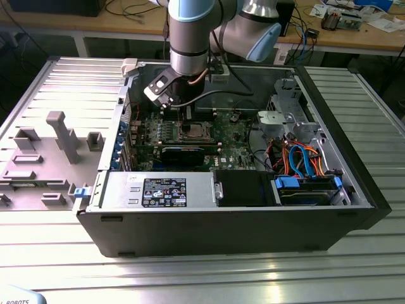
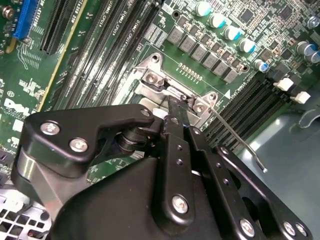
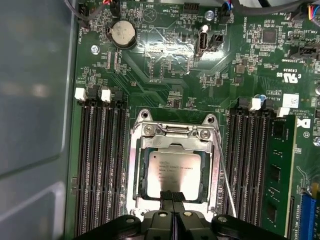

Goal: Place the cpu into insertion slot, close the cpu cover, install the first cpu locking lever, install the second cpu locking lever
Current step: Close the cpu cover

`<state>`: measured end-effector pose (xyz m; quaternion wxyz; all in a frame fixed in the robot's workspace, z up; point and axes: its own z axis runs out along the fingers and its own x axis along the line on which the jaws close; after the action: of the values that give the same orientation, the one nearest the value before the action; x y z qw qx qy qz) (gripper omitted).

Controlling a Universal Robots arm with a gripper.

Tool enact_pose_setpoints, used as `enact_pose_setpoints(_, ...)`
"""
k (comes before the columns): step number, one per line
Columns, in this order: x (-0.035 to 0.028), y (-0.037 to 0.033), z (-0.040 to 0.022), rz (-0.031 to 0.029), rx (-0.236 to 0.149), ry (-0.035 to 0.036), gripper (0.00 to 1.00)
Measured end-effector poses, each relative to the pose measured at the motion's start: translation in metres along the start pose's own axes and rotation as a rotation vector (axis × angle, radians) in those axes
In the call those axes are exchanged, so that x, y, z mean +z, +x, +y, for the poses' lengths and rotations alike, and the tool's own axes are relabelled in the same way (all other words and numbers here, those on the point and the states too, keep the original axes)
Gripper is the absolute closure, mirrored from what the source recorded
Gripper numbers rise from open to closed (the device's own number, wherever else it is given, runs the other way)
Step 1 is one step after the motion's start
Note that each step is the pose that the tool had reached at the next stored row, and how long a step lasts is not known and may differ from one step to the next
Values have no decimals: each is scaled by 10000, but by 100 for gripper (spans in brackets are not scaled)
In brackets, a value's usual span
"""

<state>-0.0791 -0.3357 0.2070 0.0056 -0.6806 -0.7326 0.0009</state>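
The claw [image 3: 172,196] is closed, its two black fingertips pressed together with nothing visible between them. In the first wrist view they sit at the middle of the nearest edge of the chip [image 3: 172,172]; whether they touch it cannot be told.

The chip lies flat in the socket [image 1: 193,132], dull metal top facing up. It is square, and its sides run parallel with the long black memory slots [image 3: 100,165] on either side of the claw. The cover [image 3: 172,141] is down over it, a thin silvery frame lying around the chip's edges, and the metal top shows through its square opening.

To one side of the fingertips a thin wire lever [image 3: 225,175] runs alongside the socket, its long axis at a slant to the memory slots. In the second wrist view it slants out past the claw, its hooked free end clear of the socket.

In the exterior view the claw points straight down into the open computer case [image 1: 354,190].
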Motion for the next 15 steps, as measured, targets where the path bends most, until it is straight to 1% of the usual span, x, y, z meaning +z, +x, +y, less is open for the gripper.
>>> enact_pose_setpoints(2,0,0,1,-2,-2,3,89)
enact_pose_setpoints(6,-49,0,-1,0,-2,1,89)
enact_pose_setpoints(11,-53,1,-3,1,-1,0,89)
enact_pose_setpoints(15,-49,3,-28,2,-1,0,89)
